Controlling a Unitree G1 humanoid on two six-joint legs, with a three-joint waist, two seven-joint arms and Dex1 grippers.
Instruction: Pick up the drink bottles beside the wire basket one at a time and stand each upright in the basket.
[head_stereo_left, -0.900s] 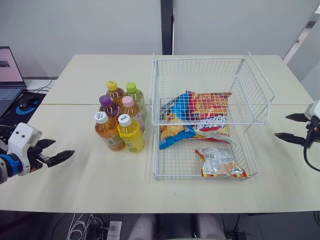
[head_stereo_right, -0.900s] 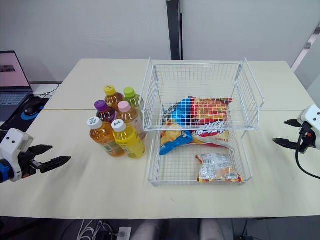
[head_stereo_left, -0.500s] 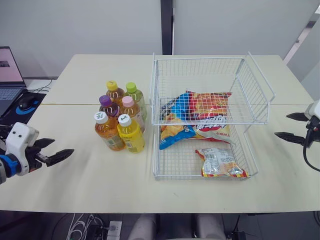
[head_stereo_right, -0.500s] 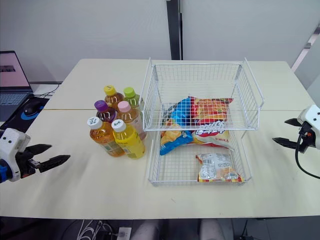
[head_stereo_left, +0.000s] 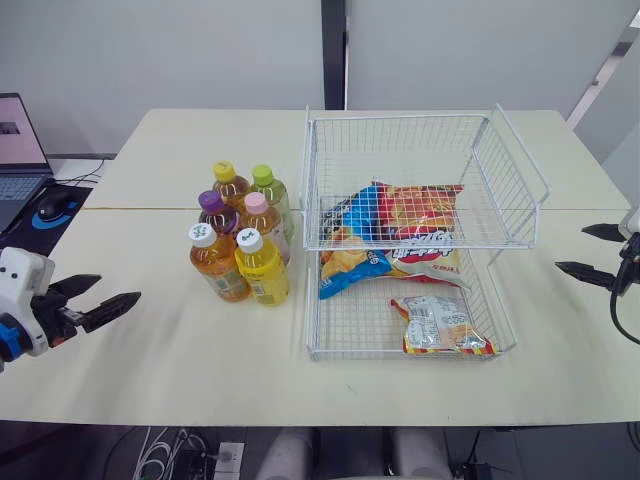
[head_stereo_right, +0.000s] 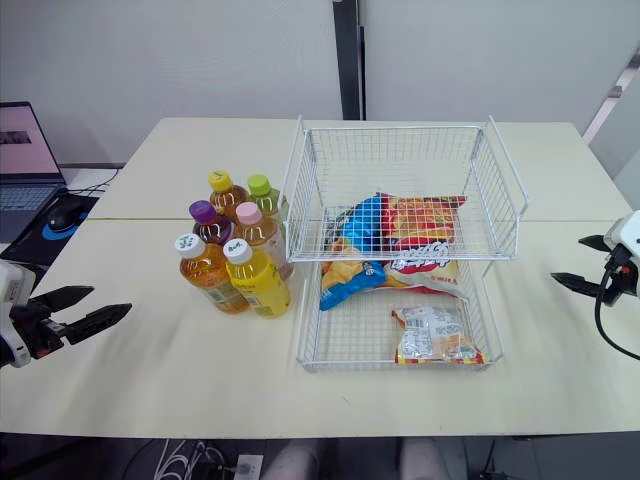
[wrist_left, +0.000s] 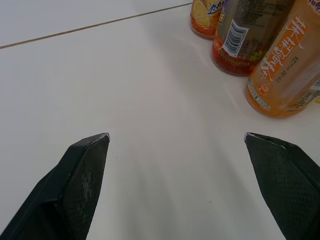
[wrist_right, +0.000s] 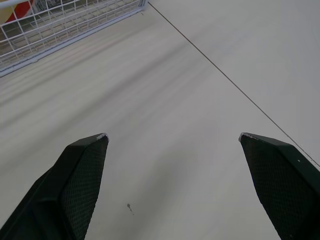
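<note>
On the cream table (head_stereo_left: 180, 350), just left of the white wire basket (head_stereo_left: 312, 170), finding six drink bottles standing upright in a tight cluster, in three rows of two: yellow-capped bottle (head_stereo_left: 227, 186) and green-capped bottle (head_stereo_left: 270, 192) at the back, purple-capped bottle (head_stereo_left: 215, 215) and pink-capped bottle (head_stereo_left: 262, 222) in the middle, white-capped orange tea bottle (head_stereo_left: 215, 262) and white-capped yellow bottle (head_stereo_left: 263, 268) at the front. Hovering the left gripper (head_stereo_left: 118, 288) over the table's left front part, spread wide and gripping nothing, pointing toward the cluster but sitting well apart from it, with the orange tea bottle nearest. Seeing, in the left wrist view, bare tabletop lying between the two black fingers (wrist_left: 82, 175) and the bottle bases standing beyond their tips. Holding the right gripper (head_stereo_left: 571, 248) out past the basket's right side, likewise spread wide and empty, with the basket lying between it and the bottles. Catching the basket's lower edge in the right wrist view, apart from the fingertips. Noting inside the basket a red and a blue chip bag (head_stereo_left: 400, 235) lying toward the back and a small snack packet (head_stereo_left: 438, 325) lying flat near the front right. Spotting a laptop (head_stereo_left: 15, 140) and a computer mouse (head_stereo_left: 50, 207) sitting off beyond the table's left end.
</note>
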